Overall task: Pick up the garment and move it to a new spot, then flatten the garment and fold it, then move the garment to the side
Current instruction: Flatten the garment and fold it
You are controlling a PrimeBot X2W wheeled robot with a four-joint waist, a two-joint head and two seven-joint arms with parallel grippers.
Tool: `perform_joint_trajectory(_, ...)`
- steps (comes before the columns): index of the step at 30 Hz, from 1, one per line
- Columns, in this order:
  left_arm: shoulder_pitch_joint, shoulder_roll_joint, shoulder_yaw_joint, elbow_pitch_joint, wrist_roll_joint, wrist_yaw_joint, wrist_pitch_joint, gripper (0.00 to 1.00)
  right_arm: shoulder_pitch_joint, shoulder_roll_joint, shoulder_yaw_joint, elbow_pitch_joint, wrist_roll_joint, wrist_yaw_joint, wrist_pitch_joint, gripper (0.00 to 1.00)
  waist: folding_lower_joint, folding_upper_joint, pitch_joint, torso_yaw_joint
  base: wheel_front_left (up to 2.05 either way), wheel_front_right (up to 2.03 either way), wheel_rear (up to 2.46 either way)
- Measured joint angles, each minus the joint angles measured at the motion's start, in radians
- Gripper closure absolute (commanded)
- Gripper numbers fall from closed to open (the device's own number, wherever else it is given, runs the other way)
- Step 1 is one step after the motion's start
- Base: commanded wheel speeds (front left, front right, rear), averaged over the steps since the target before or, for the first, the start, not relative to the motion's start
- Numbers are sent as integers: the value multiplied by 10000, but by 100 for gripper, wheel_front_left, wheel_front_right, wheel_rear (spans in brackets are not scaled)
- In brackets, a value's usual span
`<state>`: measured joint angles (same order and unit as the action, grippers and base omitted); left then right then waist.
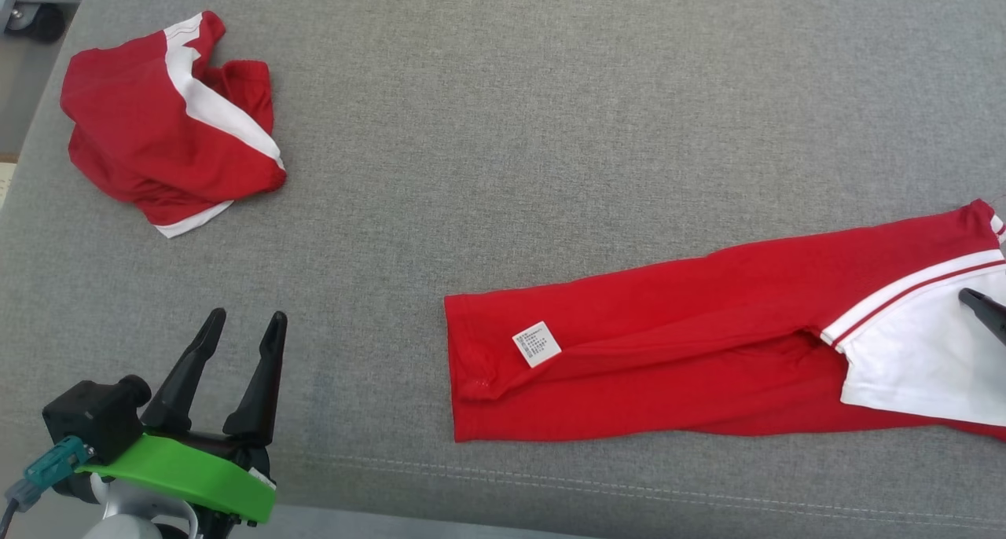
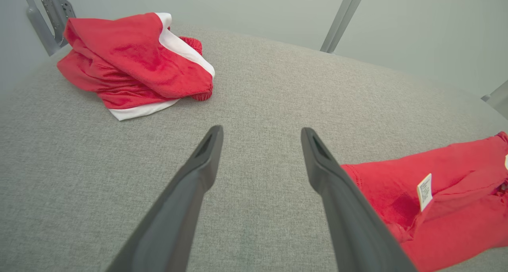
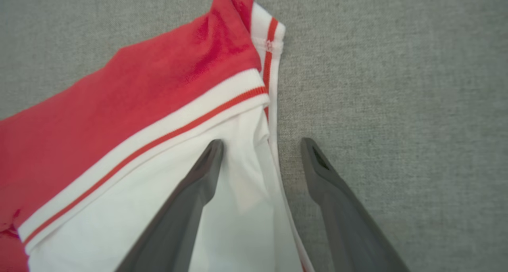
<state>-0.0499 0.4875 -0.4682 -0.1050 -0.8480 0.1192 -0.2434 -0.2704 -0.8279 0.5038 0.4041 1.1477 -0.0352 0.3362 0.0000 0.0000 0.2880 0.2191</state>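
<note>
The garment [image 1: 668, 350] lies stretched out long on the grey cloth surface [image 1: 550, 130] at the right. It is red with a white label [image 1: 537, 343] and a white panel [image 1: 919, 358] at its right end. A dark finger [image 1: 986, 313] of my right gripper reaches over that panel. In the right wrist view my right gripper [image 3: 262, 142] is open and straddles the garment's striped edge [image 3: 270, 77], one finger over white cloth, the other over grey. My left gripper [image 1: 247, 315] stands open and empty at the lower left, well left of the garment's red end [image 2: 397, 192].
A second red-and-white garment [image 1: 169, 122] sits crumpled at the far left [image 2: 135, 62]. A stitched seam [image 1: 629, 488] runs along the surface's front edge. Beyond the left edge are floor and a wheel [image 1: 35, 20]. Grey metal struts [image 2: 341, 18] stand behind the surface.
</note>
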Motion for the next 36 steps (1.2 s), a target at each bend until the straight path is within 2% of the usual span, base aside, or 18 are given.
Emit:
perform_joint_trajectory(10,1,-48,-63,-88,102,2,-38,0,-35,349,36,270,293,0,186,0,0,0,9,-38,0,0,0)
perform_joint_trajectory(11,1,-48,-67,-86,119,2,-38,0,-36,360,40,303,334,25,221,5,0,0,-5,-23,0,0,0)
perform_joint_trajectory(12,1,-48,-75,-88,161,2,-38,0,-36,364,40,330,362,77,282,55,0,0,-18,-4,0,0,0)
perform_joint_trajectory(13,6,-46,-63,-94,163,2,-38,0,-41,385,42,334,445,102,378,93,0,0,-29,11,0,0,0)
perform_joint_trajectory(14,9,-46,-50,-98,163,2,-38,0,-46,420,40,336,556,146,447,100,0,0,-36,18,0,0,0)
perform_joint_trajectory(17,17,-65,-31,-94,163,2,-38,0,-51,548,50,347,809,366,625,100,0,0,-94,36,0,0,0)
perform_joint_trajectory(28,199,-144,171,-92,169,2,-40,0,-83,665,-215,362,1158,571,740,100,0,0,-308,-76,0,0,0)
perform_joint_trajectory(33,318,-171,228,-155,169,2,-40,0,-124,263,-773,408,1526,548,794,100,0,0,-330,-272,0,0,0)
perform_joint_trajectory(36,318,-182,247,-180,173,2,-40,0,-126,-81,-1103,537,1712,422,780,100,0,0,-308,-355,0,0,0)
